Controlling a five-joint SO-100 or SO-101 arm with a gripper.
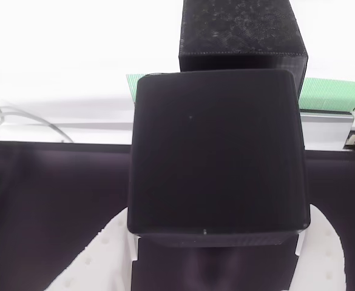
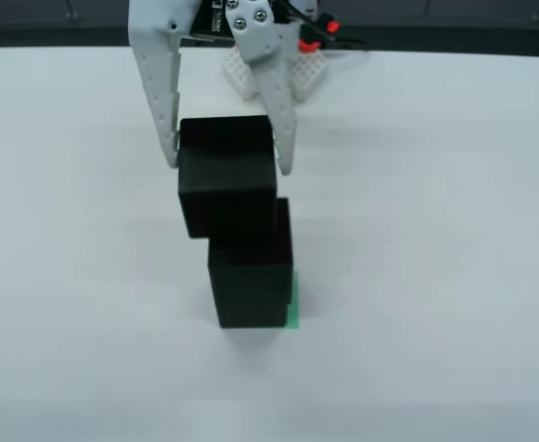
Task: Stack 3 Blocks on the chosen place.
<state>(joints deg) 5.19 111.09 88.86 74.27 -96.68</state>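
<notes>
Gripper held one cube over a stack of two cubes on the green patch.

In the front view the white gripper (image 2: 226,168) came down from the top edge, its two fingers (image 2: 161,110) set against the left and right faces of the upper cube (image 2: 227,175). That cube sat offset to the left of the lower cube (image 2: 251,267) and overlapped its top in the picture; whether the two touched could not be determined. The lower cube stood on a third cube, with a sliver of the green patch (image 2: 291,304) showing along its right side. A white ribbed part (image 2: 251,78) lay behind the gripper near the far edge.
</notes>
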